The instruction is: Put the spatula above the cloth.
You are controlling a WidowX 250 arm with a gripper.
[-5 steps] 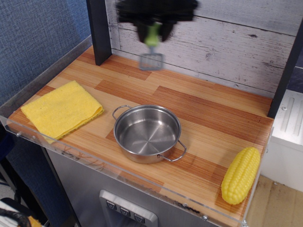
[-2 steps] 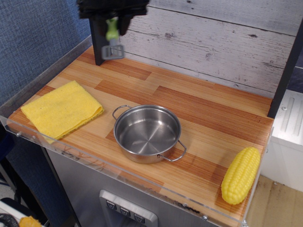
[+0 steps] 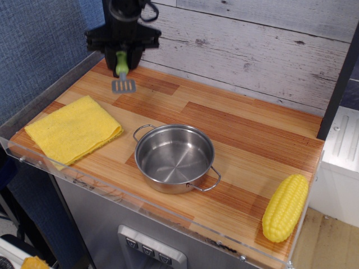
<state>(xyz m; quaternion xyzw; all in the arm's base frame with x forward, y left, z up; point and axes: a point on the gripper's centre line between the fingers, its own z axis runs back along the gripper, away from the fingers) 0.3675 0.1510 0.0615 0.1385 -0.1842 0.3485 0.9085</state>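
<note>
My gripper [image 3: 122, 56] is shut on the light green handle of the spatula [image 3: 123, 80]. The spatula hangs blade down, its dark grey slotted blade just above the wooden table top at the back left. The bright yellow cloth [image 3: 73, 129] lies folded at the front left of the table. The spatula's blade is behind the cloth's far corner and a little to its right, apart from it.
A steel pot [image 3: 174, 157] with two handles stands in the middle of the table [image 3: 252, 134]. A yellow corn cob [image 3: 285, 207] lies at the front right corner. A dark post [image 3: 112, 67] stands right behind my gripper. A plank wall runs along the back.
My gripper has carried the spatula from the back middle leftward and down, to just behind the cloth's far corner. Pot, cloth and corn have not moved.
</note>
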